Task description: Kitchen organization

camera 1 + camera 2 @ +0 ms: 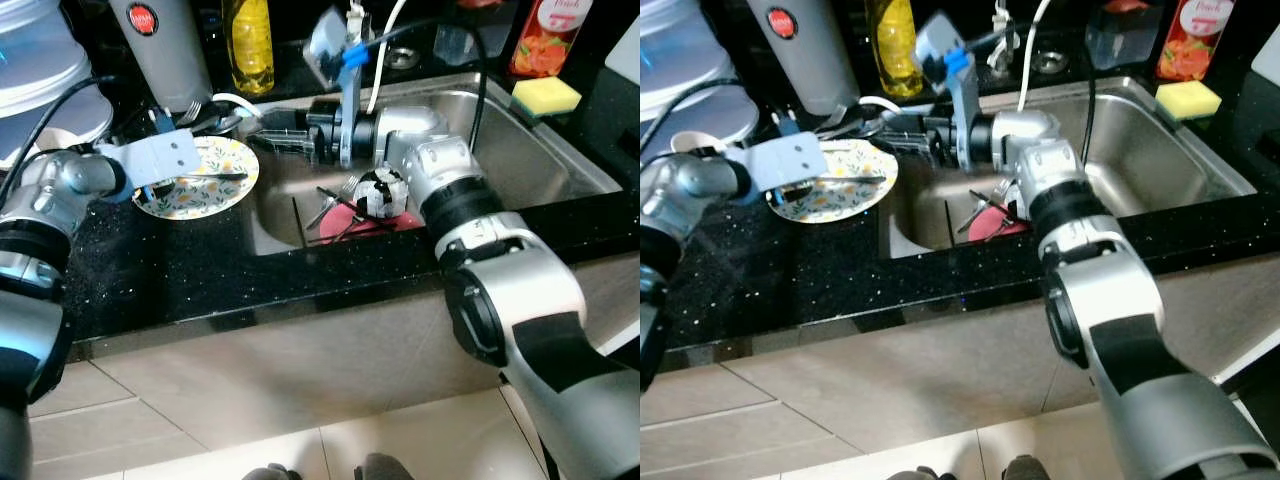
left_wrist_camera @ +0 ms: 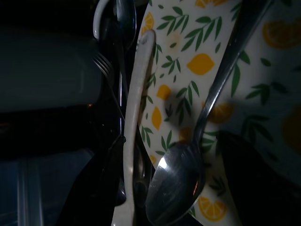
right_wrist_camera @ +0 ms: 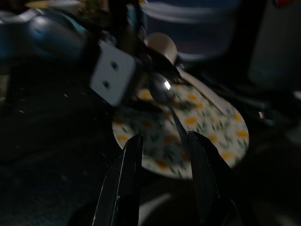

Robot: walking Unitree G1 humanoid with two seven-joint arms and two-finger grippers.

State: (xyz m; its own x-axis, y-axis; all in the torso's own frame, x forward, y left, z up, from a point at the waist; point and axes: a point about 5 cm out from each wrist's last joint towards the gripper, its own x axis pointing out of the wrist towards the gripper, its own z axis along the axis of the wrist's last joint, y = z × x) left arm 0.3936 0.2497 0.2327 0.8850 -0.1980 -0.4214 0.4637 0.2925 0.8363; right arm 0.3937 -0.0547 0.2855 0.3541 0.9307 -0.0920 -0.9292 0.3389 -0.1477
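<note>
Right pincer [image 3: 162, 181] part open, spoon [image 1: 215, 177] handle beyond fingers on plate [image 1: 235, 160]; left pincer state unclear. Close squarely on handle, lift toward 3 o'clock sink [image 1: 540, 150].

Spoon [image 1: 205, 177] on plate [image 1: 232, 160] left of sink [image 1: 520, 150]; forks [image 1: 335, 200], seemingly, inside.

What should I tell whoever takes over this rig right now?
Left claw: over the lemon-print plate on the black counter; fingers unclear.
Right claw: open, reaching from the sink side toward the plate.
A metal spoon lies on the plate; a white utensil and forks sit along its edge.
Left to sort: a fork and other cutlery on a red item in the sink.
</note>
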